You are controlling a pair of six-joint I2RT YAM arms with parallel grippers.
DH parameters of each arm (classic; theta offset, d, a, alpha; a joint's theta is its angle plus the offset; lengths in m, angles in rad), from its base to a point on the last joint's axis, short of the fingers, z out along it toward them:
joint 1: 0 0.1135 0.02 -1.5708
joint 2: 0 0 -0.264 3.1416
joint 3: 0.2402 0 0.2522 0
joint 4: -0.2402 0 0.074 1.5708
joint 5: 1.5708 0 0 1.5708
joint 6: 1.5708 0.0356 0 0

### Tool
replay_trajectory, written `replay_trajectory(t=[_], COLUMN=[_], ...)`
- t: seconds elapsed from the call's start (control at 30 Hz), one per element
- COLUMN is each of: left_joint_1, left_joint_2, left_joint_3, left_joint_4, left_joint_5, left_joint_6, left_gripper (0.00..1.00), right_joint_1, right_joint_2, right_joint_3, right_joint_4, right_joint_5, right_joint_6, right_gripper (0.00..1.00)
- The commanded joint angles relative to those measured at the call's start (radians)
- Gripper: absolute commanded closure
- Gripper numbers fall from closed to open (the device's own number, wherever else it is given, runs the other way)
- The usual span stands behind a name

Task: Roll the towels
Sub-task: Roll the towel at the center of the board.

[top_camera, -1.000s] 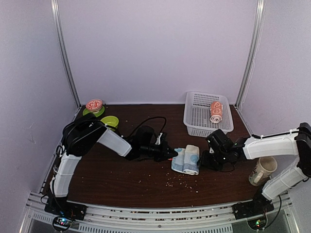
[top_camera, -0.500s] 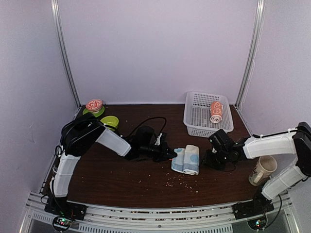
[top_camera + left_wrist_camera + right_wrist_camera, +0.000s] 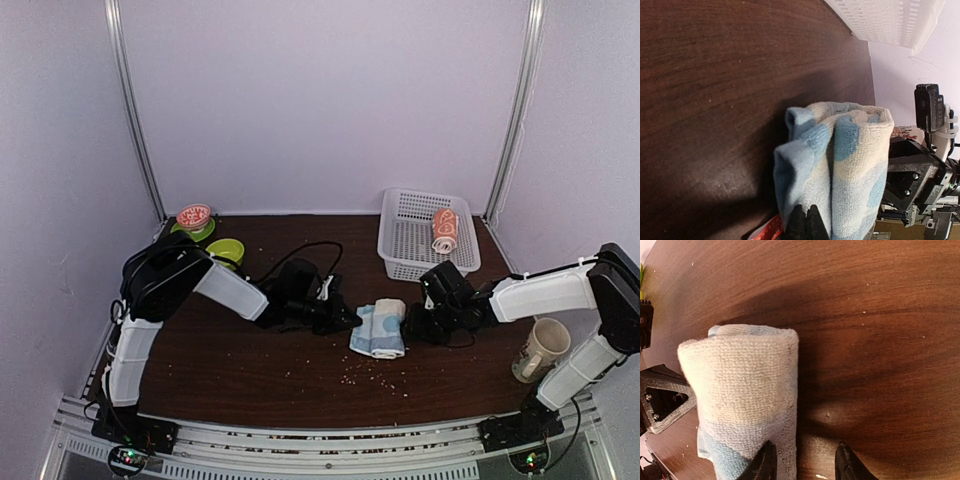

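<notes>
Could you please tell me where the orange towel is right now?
In the top view, the orange towel lies rolled inside the white basket at the far right of the table.

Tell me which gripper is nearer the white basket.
Right. The right gripper sits just on the near side of the basket, at the right end of the blue towel. The left gripper is farther off, at the towel's left end.

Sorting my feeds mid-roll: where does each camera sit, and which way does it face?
Top external: above, behind the bases, looking down at the table; both arms show.
Left wrist: faces rightward at the blue towel; shut left gripper shows.
Right wrist: faces leftward at it; open right gripper shows.
Shared: the towel, from opposite ends.
</notes>
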Motion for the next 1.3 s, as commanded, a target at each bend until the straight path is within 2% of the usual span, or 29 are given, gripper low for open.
replay_trajectory(t=[0.0, 0.5, 0.73, 1.27], left_joint_1=[-0.006, -0.014, -0.017, -0.006], left_joint_2=[-0.012, -0.014, -0.022, -0.152], left_joint_3=[-0.024, -0.044, -0.058, -0.220], left_joint_4=[-0.069, -0.059, -0.049, -0.057], left_joint_5=[-0.015, -0.016, -0.015, -0.030], left_joint_6=[0.039, 0.041, 0.041, 0.058], left_gripper=[1.00, 1.00, 1.00, 1.00], right_joint_1=[-0.002, 0.023, 0.048, 0.101], right_joint_2=[0.012, 0.024, 0.094, 0.227], right_joint_3=[0.014, 0.084, 0.148, 0.264], right_joint_4=[0.062, 0.092, 0.067, -0.045], right_joint_5=[-0.046, -0.090, -0.097, -0.051], right_joint_6=[-0.010, 0.011, 0.008, -0.024], right_gripper=[0.58, 0.51, 0.51, 0.44])
